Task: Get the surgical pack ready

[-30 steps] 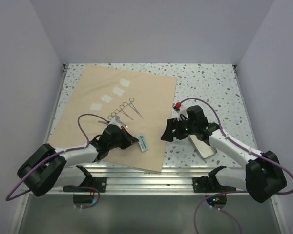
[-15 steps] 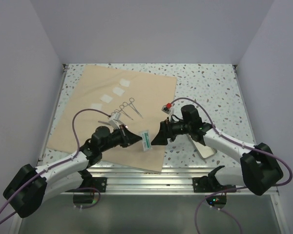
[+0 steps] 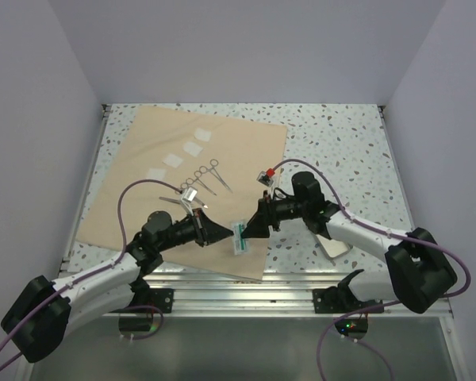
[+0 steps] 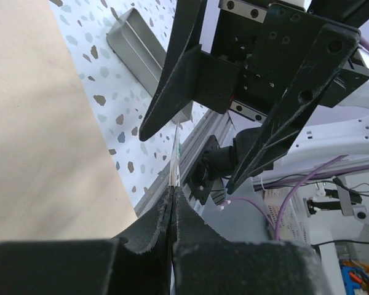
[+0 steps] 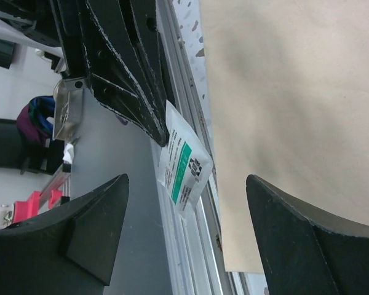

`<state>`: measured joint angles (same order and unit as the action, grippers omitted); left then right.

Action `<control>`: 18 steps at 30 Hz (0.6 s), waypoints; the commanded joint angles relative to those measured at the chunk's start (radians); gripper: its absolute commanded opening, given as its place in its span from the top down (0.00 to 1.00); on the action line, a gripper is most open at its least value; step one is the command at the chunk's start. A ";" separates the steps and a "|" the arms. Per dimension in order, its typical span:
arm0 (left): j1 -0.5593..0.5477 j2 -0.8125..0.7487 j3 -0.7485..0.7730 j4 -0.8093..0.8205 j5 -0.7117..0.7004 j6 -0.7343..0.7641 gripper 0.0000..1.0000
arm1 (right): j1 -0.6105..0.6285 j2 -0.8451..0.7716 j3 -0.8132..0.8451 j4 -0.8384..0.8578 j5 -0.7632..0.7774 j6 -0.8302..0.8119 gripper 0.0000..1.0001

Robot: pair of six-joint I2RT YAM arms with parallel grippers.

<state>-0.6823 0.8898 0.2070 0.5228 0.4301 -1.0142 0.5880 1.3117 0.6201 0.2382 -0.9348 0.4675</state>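
Observation:
The surgical pack's tan wrap (image 3: 222,151) lies spread flat on the speckled table; it also shows in the wrist views, the tan wrap (image 4: 31,123) at left and the tan wrap (image 5: 283,92) at upper right. My left gripper (image 3: 220,233) is shut on a small white packet with a green stripe (image 3: 239,236), held above the sheet's near right corner. The packet (image 4: 176,157) shows edge-on between the shut jaws of my left gripper (image 4: 174,192). My right gripper (image 3: 251,229) faces it, open, its fingers either side of the packet (image 5: 184,166) without touching it.
Scissors and forceps (image 3: 209,176) and white gauze squares (image 3: 184,155) lie on the sheet. A shiny metal tray (image 3: 331,241) sits partly under the right arm, also seen as the tray (image 4: 138,49). An aluminium rail (image 3: 246,282) runs along the table's near edge.
The left arm lifted the packet off the sheet. The right gripper swung left to meet it and now brackets the packet.

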 commanded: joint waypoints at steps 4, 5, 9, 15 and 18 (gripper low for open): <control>-0.006 0.006 -0.012 0.117 0.056 -0.020 1.00 | 0.036 0.027 -0.014 0.137 -0.036 0.051 0.32; -0.005 0.011 -0.012 0.120 0.059 -0.018 1.00 | 0.038 0.027 -0.017 0.148 -0.039 0.063 0.35; -0.006 0.018 -0.018 0.143 0.071 -0.021 1.00 | 0.042 0.038 -0.025 0.187 -0.053 0.079 0.44; -0.005 0.009 -0.026 0.129 0.059 -0.017 1.00 | 0.042 0.057 -0.020 0.201 -0.076 0.089 0.85; -0.006 -0.008 -0.034 0.095 0.038 -0.011 0.67 | 0.042 0.064 -0.014 0.170 -0.075 0.088 1.00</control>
<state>-0.6830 0.9035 0.1879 0.5968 0.4721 -1.0283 0.6243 1.3647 0.5983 0.3889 -0.9916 0.5568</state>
